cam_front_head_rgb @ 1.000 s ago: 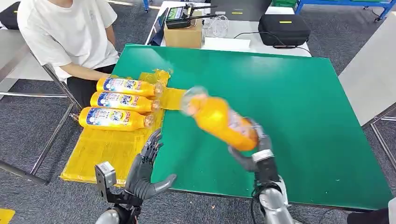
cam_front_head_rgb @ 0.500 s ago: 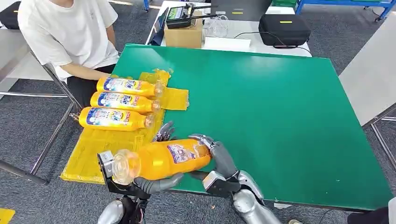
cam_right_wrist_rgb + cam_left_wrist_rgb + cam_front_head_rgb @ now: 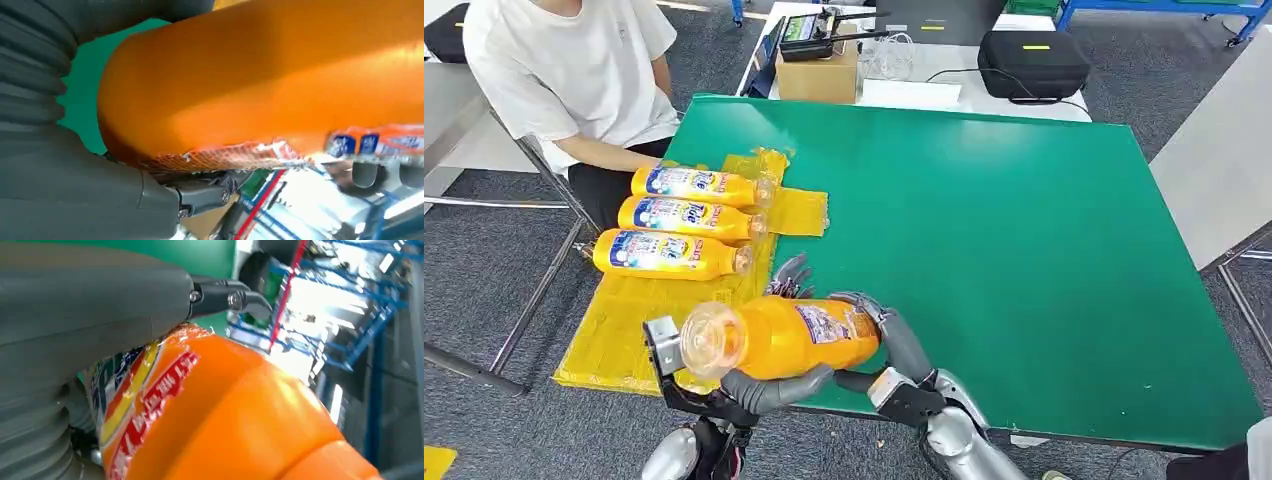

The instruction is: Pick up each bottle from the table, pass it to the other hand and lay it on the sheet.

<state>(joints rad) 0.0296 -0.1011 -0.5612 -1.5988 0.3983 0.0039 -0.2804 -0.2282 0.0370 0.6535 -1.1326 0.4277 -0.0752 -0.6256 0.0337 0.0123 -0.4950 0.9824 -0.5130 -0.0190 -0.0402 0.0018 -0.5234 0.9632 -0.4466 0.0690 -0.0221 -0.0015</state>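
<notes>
Both hands, left point(image 3: 769, 385) and right point(image 3: 894, 340), gripping one orange bottle point(image 3: 789, 338) over the table's near edge point(image 3: 1024, 436).

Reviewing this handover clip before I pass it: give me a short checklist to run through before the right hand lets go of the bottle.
1. Left hand holds the orange bottle from below: ok.
2. Right hand holds the bottle's base end: ok.
3. Left grip firm enough to carry alone: cannot tell.
4. Free space on the yellow sheet beside the three laid bottles: ok.
5. Person's hand away from that spot: ok.
</notes>
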